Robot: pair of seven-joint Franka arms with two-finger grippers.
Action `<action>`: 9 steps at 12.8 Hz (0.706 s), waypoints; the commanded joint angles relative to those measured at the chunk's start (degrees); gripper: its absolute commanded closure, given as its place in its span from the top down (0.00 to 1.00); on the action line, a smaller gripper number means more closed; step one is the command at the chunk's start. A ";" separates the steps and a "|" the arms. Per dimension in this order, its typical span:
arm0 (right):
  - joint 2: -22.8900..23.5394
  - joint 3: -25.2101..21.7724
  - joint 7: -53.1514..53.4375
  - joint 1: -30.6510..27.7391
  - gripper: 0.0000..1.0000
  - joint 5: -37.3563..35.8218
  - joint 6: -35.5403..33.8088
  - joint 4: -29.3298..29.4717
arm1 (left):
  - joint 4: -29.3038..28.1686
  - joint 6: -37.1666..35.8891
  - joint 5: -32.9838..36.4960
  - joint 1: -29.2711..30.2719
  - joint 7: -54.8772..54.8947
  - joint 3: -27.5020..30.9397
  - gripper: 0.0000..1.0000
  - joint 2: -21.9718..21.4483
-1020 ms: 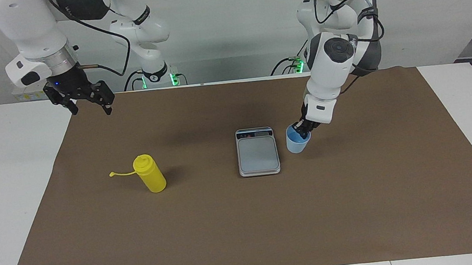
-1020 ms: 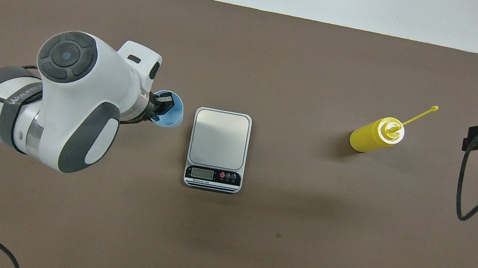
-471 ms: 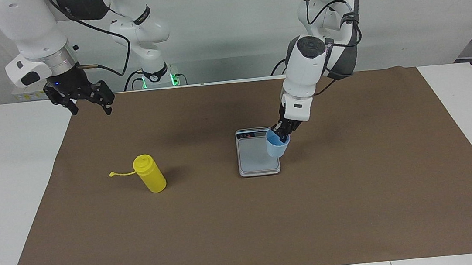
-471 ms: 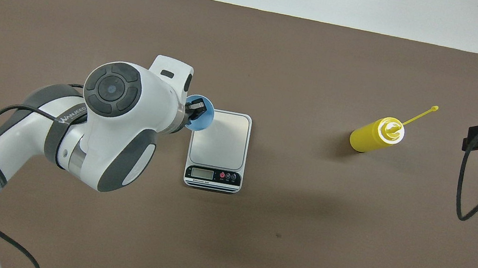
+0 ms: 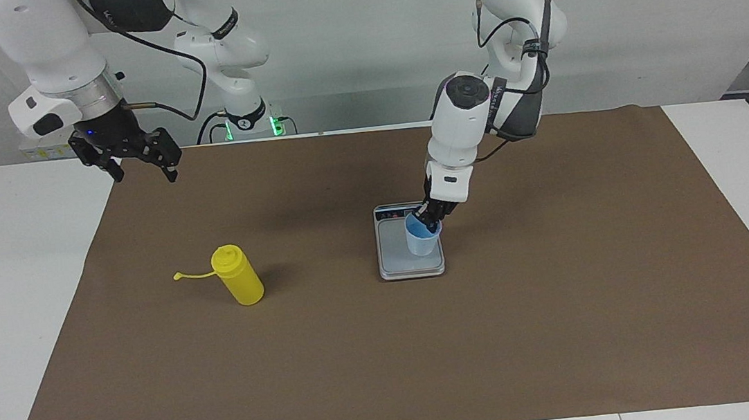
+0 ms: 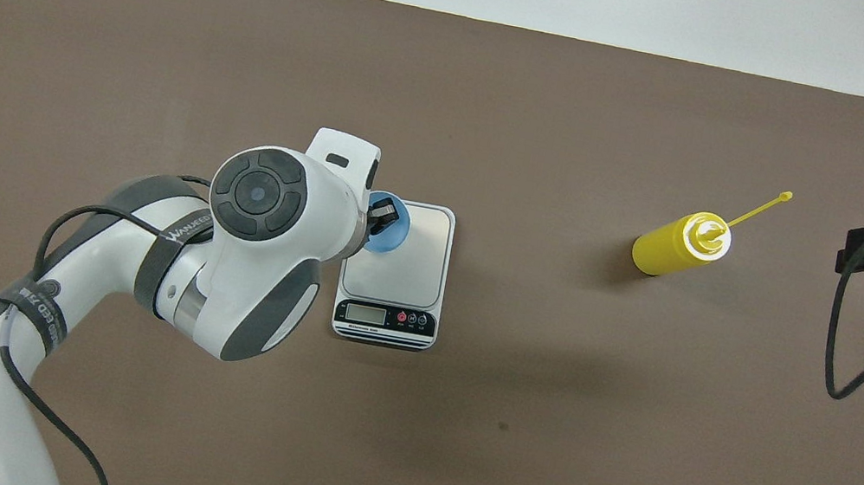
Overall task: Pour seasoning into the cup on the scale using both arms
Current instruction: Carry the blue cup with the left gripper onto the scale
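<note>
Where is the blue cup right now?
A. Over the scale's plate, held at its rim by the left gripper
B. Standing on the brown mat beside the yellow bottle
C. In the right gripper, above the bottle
A: the left gripper pinches the cup at its rim over the scale, while the right gripper waits apart.

left gripper: jaws clamped, lowered | right gripper: raised, jaws apart

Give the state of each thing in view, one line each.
Cup: upright, over the scale's plate, rim pinched by left gripper.
Scale: flat on the mat.
Bottle: standing, cap off on its strap.
Right gripper: open, waiting over the mat's corner.
</note>
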 commanded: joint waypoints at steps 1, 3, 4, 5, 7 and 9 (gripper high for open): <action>-0.19 0.42 0.63 -0.73 1.00 0.66 -0.85 -0.17 | -1.51 2.93 -0.83 -1.53 -1.39 0.96 0.00 0.77; -0.10 0.42 0.63 -0.73 1.00 0.66 -0.85 -0.17 | -2.39 3.99 -0.74 -2.23 -1.57 1.04 0.00 0.95; -0.10 0.42 0.63 -0.73 1.00 0.66 -0.85 -0.17 | -2.39 3.91 -0.74 -2.23 -1.48 1.04 0.00 0.95; -0.10 0.42 0.63 -0.73 1.00 0.66 -0.85 -0.17 | -2.39 3.91 -0.74 -2.23 -1.48 1.04 0.00 0.95; -0.18 0.51 0.63 -0.73 1.00 0.66 -0.94 -0.17 | -2.57 3.82 -0.74 -2.23 -1.48 1.04 0.00 0.95; -0.19 0.42 0.63 -0.73 1.00 0.66 -1.03 -0.17 | -2.22 3.21 -0.74 -2.23 -1.39 1.04 0.18 0.95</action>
